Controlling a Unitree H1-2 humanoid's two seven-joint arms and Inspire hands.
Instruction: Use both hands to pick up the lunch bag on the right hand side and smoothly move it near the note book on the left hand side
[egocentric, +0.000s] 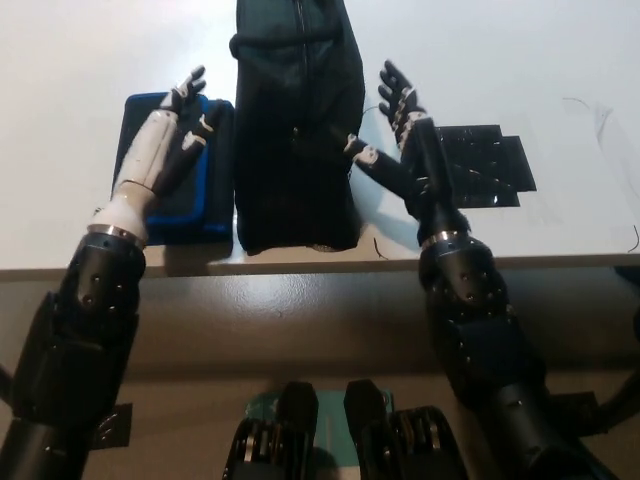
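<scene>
Lunch bag (297, 130): black, zipper running along its top, standing on the white table (80, 60) at the near edge, between both hands. Bears no readable label or brand. Sits just beside the notebook (200, 195), whose blue-edged dark cover peeks out along the bag's left side; cannot tell whether the two touch. No writing readable on the notebook cover, mostly hidden beneath the left hand.

Left hand (160, 150): white, splayed wide, holding nothing, hovering over the notebook just left of the bag, fingertips pointing away from the robot. Clear of the bag's side, though near it.

Right hand (405, 135): black, likewise spread wide and empty, held just right of the bag, with one digit reaching toward the bag's lower right side; cannot tell whether it touches the fabric. Partly over a patch of black tape (490, 165) stuck to the tabletop to the right, well apart from the bag.

Faint dark scribble marks (595, 115) on the table at far right, too thin to read.
</scene>
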